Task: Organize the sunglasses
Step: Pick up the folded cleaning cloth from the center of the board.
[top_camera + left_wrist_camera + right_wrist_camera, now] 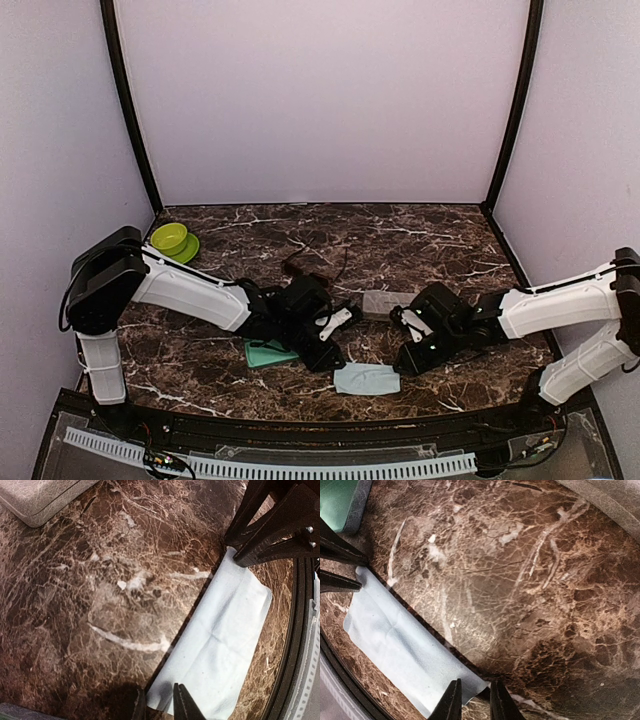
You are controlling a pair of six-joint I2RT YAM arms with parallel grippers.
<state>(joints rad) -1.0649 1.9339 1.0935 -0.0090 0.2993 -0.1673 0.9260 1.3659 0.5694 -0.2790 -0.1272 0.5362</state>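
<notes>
Dark-lensed sunglasses lie loose near the worktop's ctr, a little toward its far edge. Their thin temples are splayed, just behind the left arm's wrist, and no gripper touches them. A second pair can't be picked out w/ certainty from the overhead view, and neither wrist cam shows any glasses.

Just right of ctr sits a grey case, looking closed, nothing on it. Both arms are busy instead at a light-blue cloth lying flat close to the near edge, about mid-width. The left gripper stands over one short end, the right gripper over the opposite end's corner. Each pincer stands nearly pressed together, a thin gap showing w/ the cloth's edge in it. Neither is in fact pinching the fabric yet.

Left of the cloth, by the left arm's wrist, lies a teal-green flat piece w/ a grey rim, poss. an open case. A lime bowl sits near the far-left corner, well apart.

Judged from this, the task is early. Nothing is stowed and the glasses are in no case. The step in hand is the cloth, prob. a lift or fold by both ends. Left to do: settle the cloth, then place each pair.
</notes>
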